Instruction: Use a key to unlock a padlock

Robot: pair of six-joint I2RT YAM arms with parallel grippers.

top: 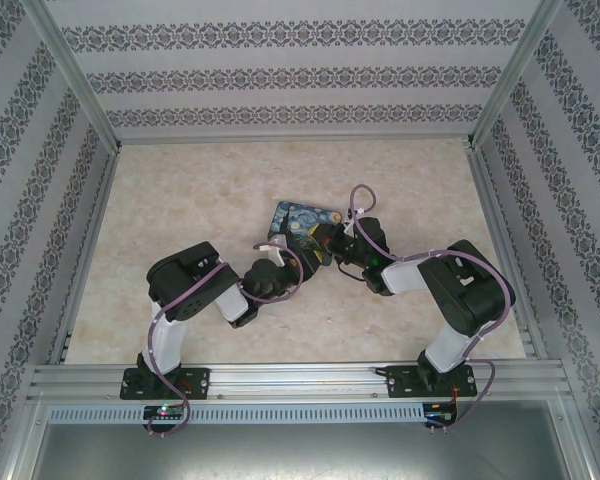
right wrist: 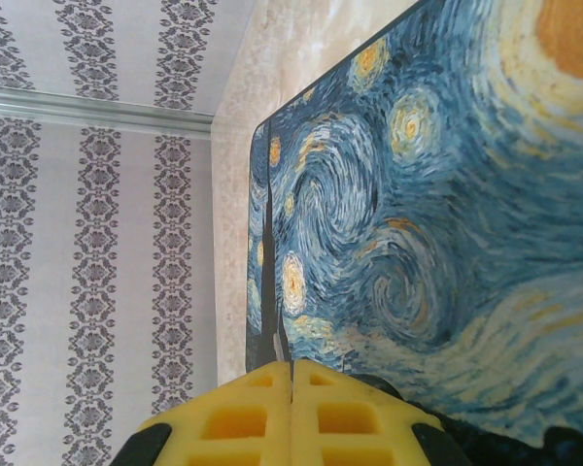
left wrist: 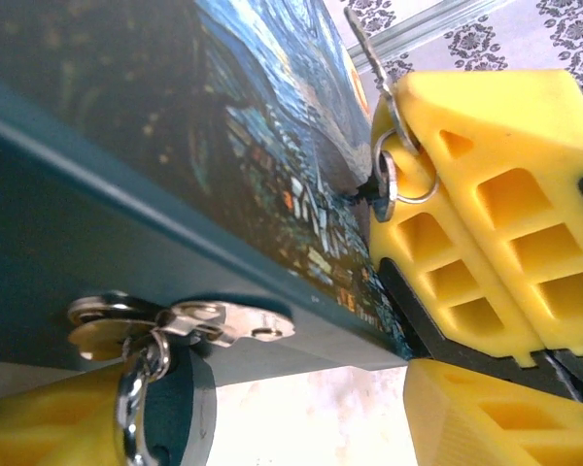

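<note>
At the front of the starry box (left wrist: 175, 223), under its teal side, the left gripper (left wrist: 262, 398) is released: its two yellow fingers (left wrist: 39, 427) stand wide apart. The padlock hangs from a metal clasp on that teal side of the box, touching the finger on the left. In the top view the box sits near the middle of the table (top: 180, 180), between both grippers. At the right corner of the box, the right gripper (right wrist: 291, 367) is clenched, its yellow fingers pressed flat one against the other. A key ring (left wrist: 408, 170) with a thin key hangs at their tips, just beside the box's edge. Whether the fingers pinch it, I cannot tell.
</note>
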